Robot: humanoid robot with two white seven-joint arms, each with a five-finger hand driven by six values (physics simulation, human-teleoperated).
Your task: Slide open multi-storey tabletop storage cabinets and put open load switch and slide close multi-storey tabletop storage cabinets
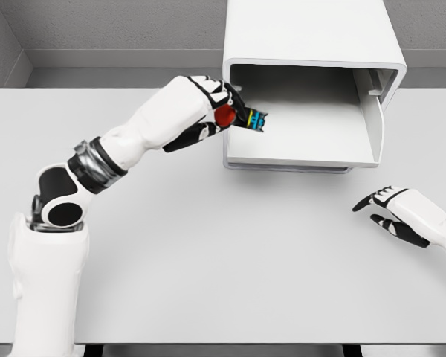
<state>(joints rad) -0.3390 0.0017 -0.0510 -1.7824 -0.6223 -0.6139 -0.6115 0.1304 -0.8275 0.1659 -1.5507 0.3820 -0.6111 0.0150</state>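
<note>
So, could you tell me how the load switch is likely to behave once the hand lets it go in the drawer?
The load switch looks rigid, and probably light: the left hand holds it by fingertips. Its round red part might let it rock.

Cabinet [312, 44]: top and back run off the upper picture edge; storeys uncountable. Load switch [247, 117]: mostly covered by my left hand [204, 104], only red knob and dark end showing. My right hand [401, 216]: forearm cut by right edge.
</note>
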